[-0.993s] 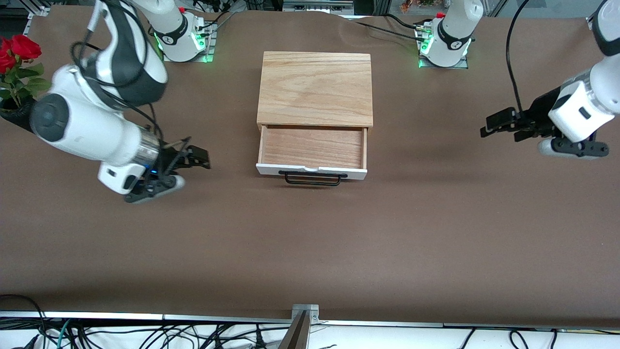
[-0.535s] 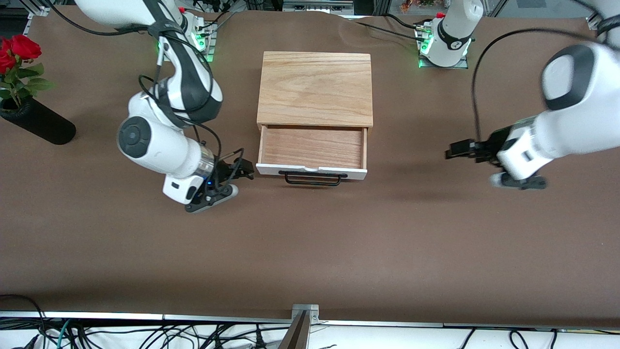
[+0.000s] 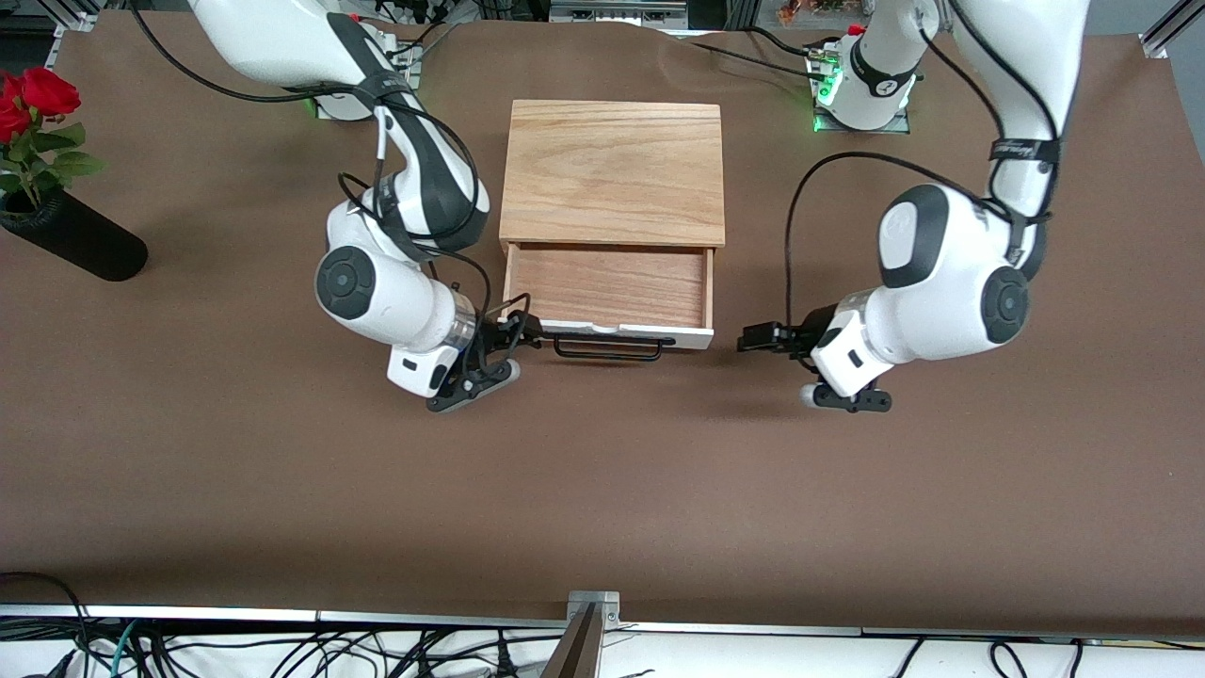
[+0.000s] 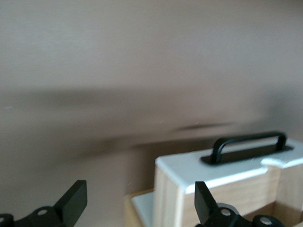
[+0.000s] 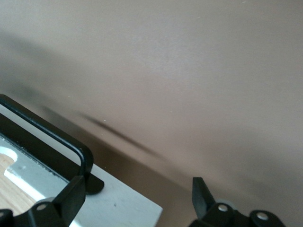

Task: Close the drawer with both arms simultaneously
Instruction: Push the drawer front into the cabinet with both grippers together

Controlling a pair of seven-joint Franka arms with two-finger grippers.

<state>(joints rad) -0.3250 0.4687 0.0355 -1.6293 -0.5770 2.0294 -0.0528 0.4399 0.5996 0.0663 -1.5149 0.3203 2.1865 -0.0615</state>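
The drawer (image 3: 607,287) stands pulled out of the light-oak box (image 3: 612,169), with its white front panel (image 3: 697,336) and black bar handle (image 3: 607,350) toward the front camera. My right gripper (image 3: 523,331) is open, low at the panel's corner toward the right arm's end. In the right wrist view that corner (image 5: 113,205) lies between its fingers and the handle (image 5: 47,132) by the left one. My left gripper (image 3: 753,337) is open, just off the panel's other corner. The left wrist view shows that corner (image 4: 189,172) and the handle (image 4: 248,144) by its fingers (image 4: 203,201).
A black vase (image 3: 75,247) with red roses (image 3: 28,99) lies near the right arm's end of the table. Brown table cloth (image 3: 602,490) stretches from the drawer front to the near edge, where a metal bracket (image 3: 593,607) and cables sit.
Both arms have swung inward from the table's ends and come down to the drawer's front corners. The drawer has not moved.
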